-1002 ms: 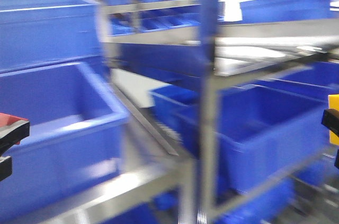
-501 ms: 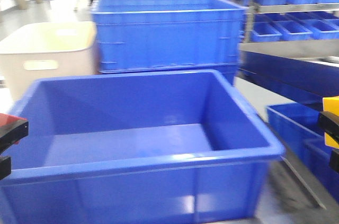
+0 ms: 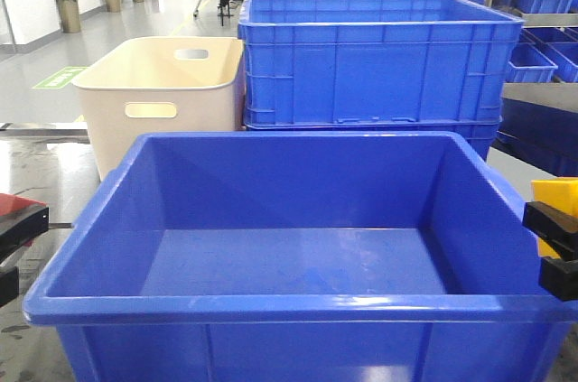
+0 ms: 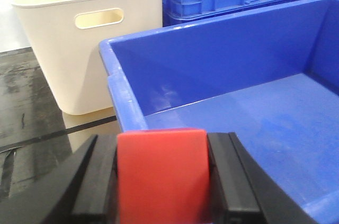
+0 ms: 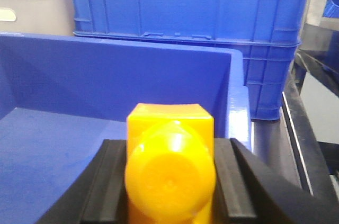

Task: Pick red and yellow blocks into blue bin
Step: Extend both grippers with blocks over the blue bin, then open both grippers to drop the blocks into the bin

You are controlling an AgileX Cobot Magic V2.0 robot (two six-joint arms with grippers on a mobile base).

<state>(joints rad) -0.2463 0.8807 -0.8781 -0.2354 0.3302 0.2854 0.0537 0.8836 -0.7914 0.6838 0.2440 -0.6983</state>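
holding: left jaws clamped on the red block (image 4: 161, 176), right jaws clamped on the yellow block (image 5: 169, 152). red hangs just outside the left rim of the blue bin (image 3: 298, 306), yellow by its right rim; neither is clearly over the interior. within the last second the view swung off the shelving, and the bin now sits square ahead and sharp. judgement: approach done, so carry inward and release. cream tub (image 3: 163, 84) stands behind.
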